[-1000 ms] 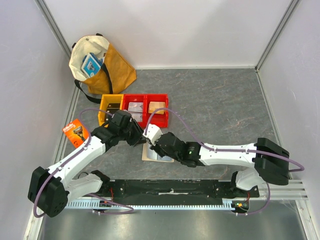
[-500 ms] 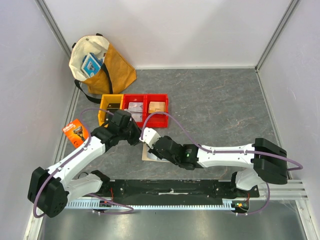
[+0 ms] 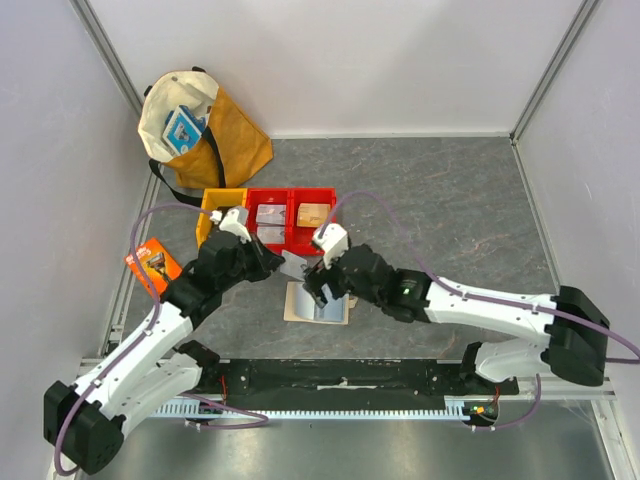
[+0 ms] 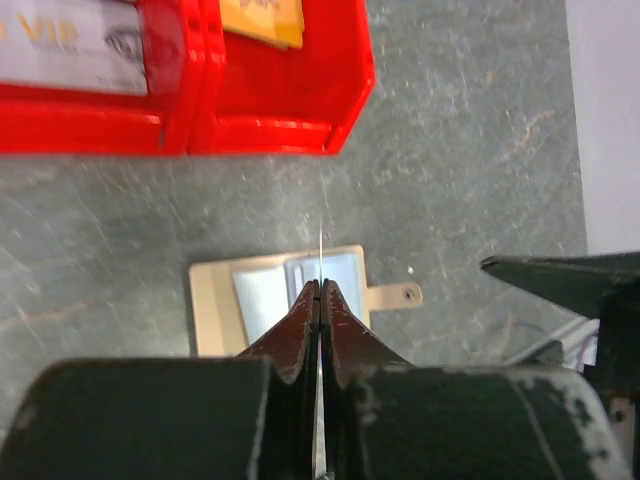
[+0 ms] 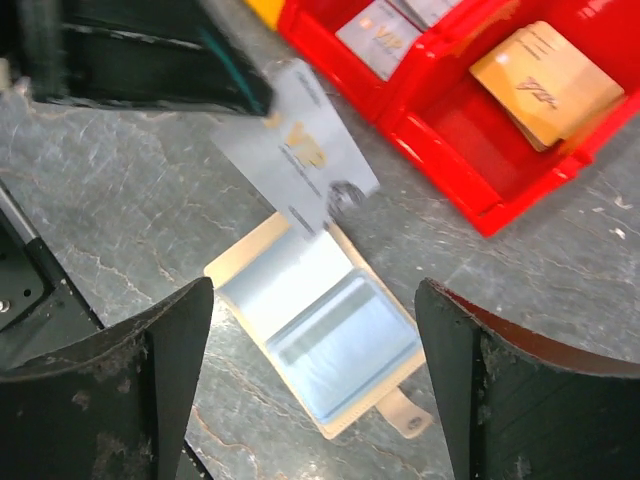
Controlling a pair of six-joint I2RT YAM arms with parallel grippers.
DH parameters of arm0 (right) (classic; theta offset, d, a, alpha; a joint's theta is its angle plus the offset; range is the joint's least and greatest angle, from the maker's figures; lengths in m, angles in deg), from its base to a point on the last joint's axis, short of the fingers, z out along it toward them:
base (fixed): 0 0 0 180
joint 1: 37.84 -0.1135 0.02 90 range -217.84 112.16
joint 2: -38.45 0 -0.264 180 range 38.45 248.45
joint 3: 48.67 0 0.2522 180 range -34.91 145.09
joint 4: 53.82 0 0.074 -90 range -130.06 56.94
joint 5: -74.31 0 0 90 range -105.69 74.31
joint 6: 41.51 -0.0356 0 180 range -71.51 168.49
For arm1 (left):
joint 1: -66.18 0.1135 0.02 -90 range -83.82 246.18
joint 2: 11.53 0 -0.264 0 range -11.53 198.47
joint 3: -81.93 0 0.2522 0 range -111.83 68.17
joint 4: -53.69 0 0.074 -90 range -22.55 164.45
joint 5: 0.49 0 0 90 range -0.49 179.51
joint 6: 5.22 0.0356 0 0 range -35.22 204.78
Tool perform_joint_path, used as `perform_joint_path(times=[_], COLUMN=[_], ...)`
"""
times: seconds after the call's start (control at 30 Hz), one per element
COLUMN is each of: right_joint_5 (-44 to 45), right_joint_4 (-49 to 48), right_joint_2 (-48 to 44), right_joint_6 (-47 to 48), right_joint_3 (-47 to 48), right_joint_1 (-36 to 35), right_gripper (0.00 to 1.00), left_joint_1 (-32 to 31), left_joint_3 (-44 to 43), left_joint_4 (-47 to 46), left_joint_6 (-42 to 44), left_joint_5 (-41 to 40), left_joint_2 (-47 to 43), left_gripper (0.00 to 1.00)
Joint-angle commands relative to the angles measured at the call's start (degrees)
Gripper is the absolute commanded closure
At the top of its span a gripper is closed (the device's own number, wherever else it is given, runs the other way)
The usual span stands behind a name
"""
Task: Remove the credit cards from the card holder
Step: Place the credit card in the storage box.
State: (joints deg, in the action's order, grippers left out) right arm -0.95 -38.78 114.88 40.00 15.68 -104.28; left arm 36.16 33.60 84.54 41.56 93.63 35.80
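Observation:
The beige card holder (image 3: 315, 303) lies open on the grey table, its pale blue sleeves (image 5: 320, 340) facing up and its snap tab (image 4: 393, 295) to one side. My left gripper (image 3: 272, 262) is shut on a light grey credit card (image 5: 295, 150) marked VIP, held just above the holder's far edge. In the left wrist view this card (image 4: 320, 250) shows only as a thin edge between the shut fingers (image 4: 300, 315). My right gripper (image 5: 313, 300) hangs open over the holder, with nothing between its fingers. A dark stripe shows through one sleeve.
Two red bins (image 3: 293, 215) and a yellow bin (image 3: 222, 212) stand just behind the holder; one red bin holds two grey cards (image 5: 375, 30), the other a tan block (image 5: 545, 80). An orange razor package (image 3: 150, 265) lies left. A tote bag (image 3: 200, 130) fills the back-left corner.
My left gripper shut on the grey card and my right gripper opened, letting it go. The left arm drew back left with the card; the right gripper shifted up over the holder.

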Motion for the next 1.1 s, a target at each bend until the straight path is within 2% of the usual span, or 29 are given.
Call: perform_joint_path(times=[0.0, 0.07, 0.2, 0.3, 0.47, 0.6, 0.77, 1.07], right_joint_5=[-8.1, -9.2, -9.5, -10.0, -10.6, -10.3, -11.0, -10.2], right_joint_4=[1.6, 2.4, 4.8, 5.8, 6.1, 6.4, 6.5, 7.9], right_joint_2=[-5.7, -7.7, -10.8, -12.8, -14.3, -13.5, -13.1, -12.4], right_joint_6=[-7.3, -8.9, -10.0, -9.7, -9.7, -9.1, -9.5, -8.9], right_joint_3=[-2.9, -4.1, -5.5, -6.1, -6.3, -6.7, -7.4, -7.3], right_joint_1=[6.4, 8.9, 11.7, 12.2, 12.5, 12.9, 13.6, 14.1], right_gripper=[0.08, 0.03, 0.02, 0.02, 0.02, 0.02, 0.02, 0.02], left_joint_1=[3.3, 5.8, 12.2, 18.1, 23.8, 25.4, 25.5, 25.6], left_joint_3=[1.6, 1.9, 1.0, -1.5, -6.2, -10.7, -18.7, -25.2], left_joint_4=[-10.9, -14.1, -18.9, -20.7, -24.0, -28.1, -28.3, -28.2], left_joint_6=[11.9, 14.1, 16.1, 17.2, 18.1, 18.6, 19.4, 18.0], left_joint_5=[-2.8, -0.9, 3.0, 7.1, 11.2, 13.5, 14.3, 16.7], left_joint_2=[-2.2, -2.1, 0.8, 5.9, 16.1, 26.0, 37.5, 48.5], left_gripper=[0.98, 0.98, 0.98, 0.98, 0.98, 0.98, 0.98, 0.98])
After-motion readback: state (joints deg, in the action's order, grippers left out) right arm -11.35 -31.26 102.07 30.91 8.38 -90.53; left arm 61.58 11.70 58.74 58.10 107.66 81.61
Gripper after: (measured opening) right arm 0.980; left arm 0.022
